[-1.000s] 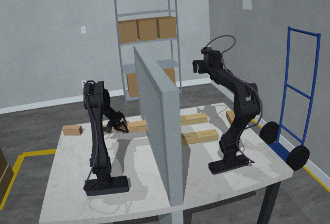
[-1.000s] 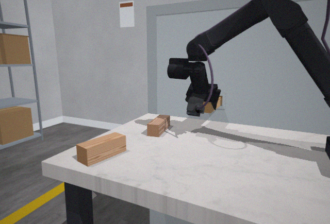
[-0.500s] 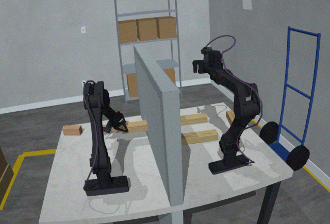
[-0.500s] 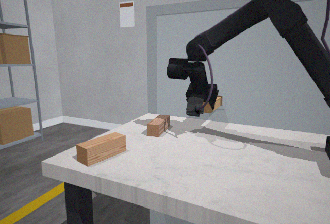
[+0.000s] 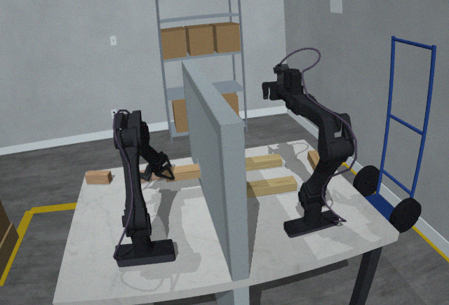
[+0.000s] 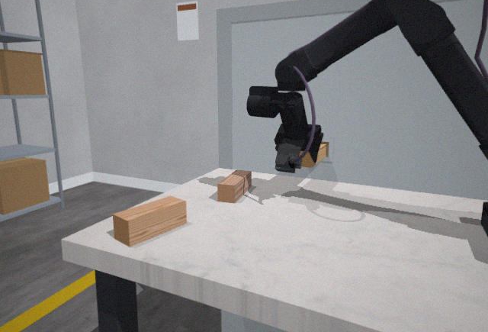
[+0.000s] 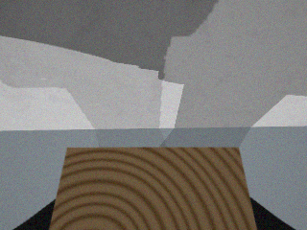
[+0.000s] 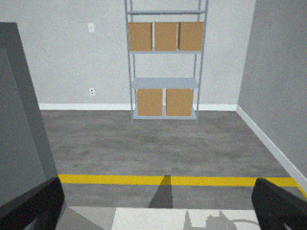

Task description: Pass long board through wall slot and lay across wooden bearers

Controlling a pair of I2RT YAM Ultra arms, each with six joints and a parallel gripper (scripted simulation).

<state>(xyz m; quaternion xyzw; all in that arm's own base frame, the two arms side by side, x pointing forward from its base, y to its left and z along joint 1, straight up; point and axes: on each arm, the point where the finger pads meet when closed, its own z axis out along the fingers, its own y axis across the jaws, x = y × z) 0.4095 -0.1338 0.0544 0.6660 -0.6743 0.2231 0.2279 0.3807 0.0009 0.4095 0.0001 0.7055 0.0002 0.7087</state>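
Note:
The long board [image 5: 183, 172] sticks out of the slot in the grey panel wall [image 5: 217, 149] on the left arm's side and hangs above the table. My left gripper [image 5: 159, 172] is shut on its free end. In the exterior view the gripper [image 6: 289, 160] covers most of the board end [image 6: 317, 153]. The board's ringed end grain [image 7: 153, 192] fills the bottom of the left wrist view. Two wooden bearers [image 5: 263, 161] [image 5: 271, 186] lie on the table beyond the wall. My right gripper [image 5: 266, 90] is open and empty, raised high above them.
Two offcuts [image 6: 149, 220] [image 6: 234, 185] lie on the left arm's side of the table. Another offcut [image 5: 312, 158] lies behind the right arm. A shelf with boxes [image 5: 200, 38] stands beyond the table, and a blue hand truck [image 5: 402, 131] stands beside it.

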